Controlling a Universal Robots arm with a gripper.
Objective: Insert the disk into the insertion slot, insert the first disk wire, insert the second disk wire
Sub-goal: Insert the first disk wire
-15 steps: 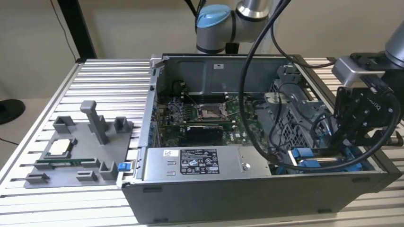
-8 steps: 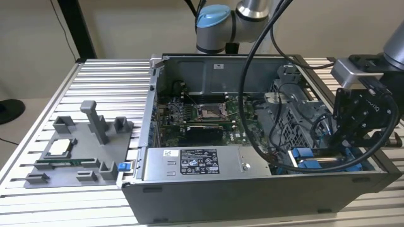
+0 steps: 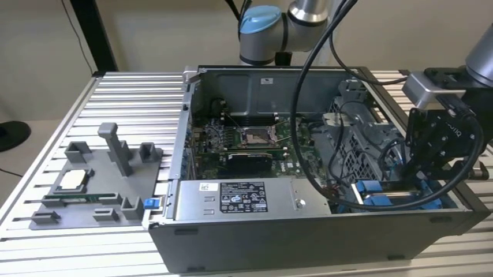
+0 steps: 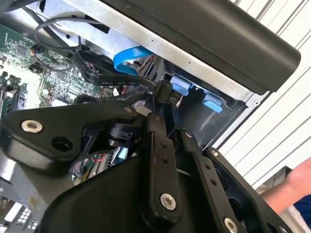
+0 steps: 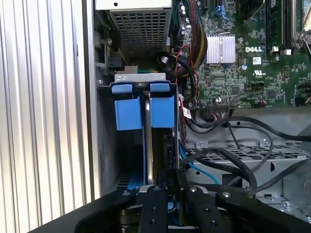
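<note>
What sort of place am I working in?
Likely a lab workbench for computer assembly: an open computer case sits on a slatted aluminium table, with a grey parts fixture beside it.

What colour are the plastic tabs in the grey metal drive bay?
Bright blue tabs, best in the first wrist view.

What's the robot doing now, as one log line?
hand: shut on disk wire | disk: in insertion slot

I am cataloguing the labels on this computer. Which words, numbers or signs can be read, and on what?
The power-supply box label: too small to read.
The white sticker on the case wall: too small to read.
On the motherboard: a white brand mark, left unquoted; other markings too small.
On the black flat cable: white lettering, blurred.
</note>
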